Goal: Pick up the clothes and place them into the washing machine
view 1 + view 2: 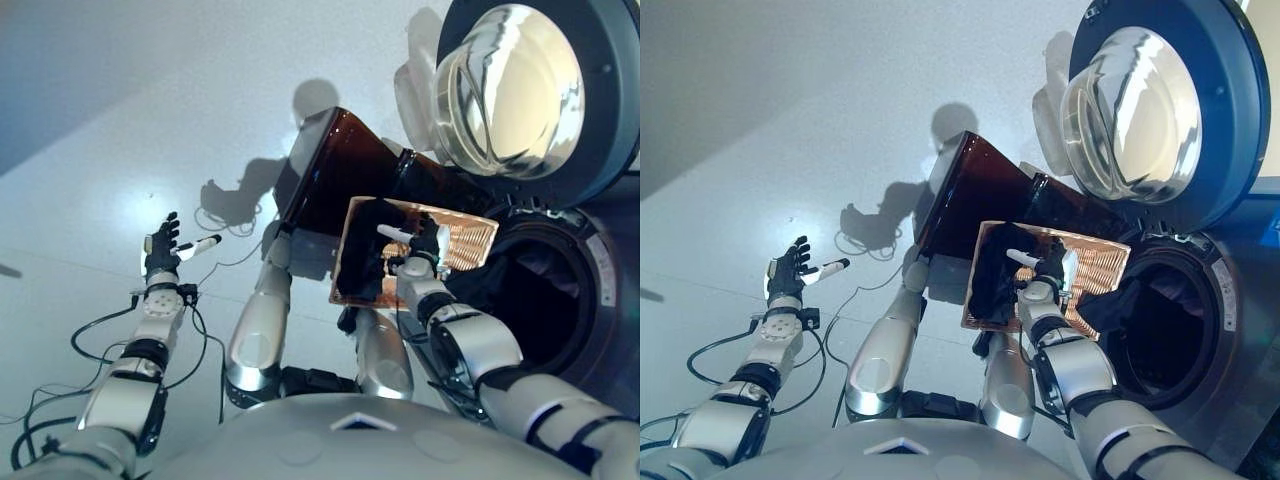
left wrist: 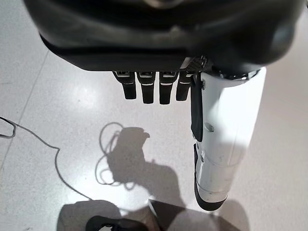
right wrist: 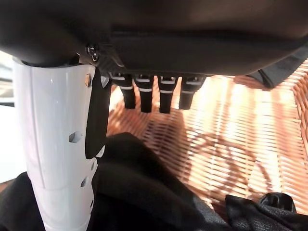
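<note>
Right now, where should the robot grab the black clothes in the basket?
Probably the bunched heap of the black clothes, coming down from above: the wicker basket opens upward and the right hand hangs open just over the heap. The raised folds give the fingers something to pinch.

basket (image 1: 465,240): woven, orange-brown, tilted, right of centre | bin (image 1: 340,170): dark brown, glossy, just beyond and left of basket | floor (image 1: 120,150): pale grey, shiny, spreads across left and far side
</note>
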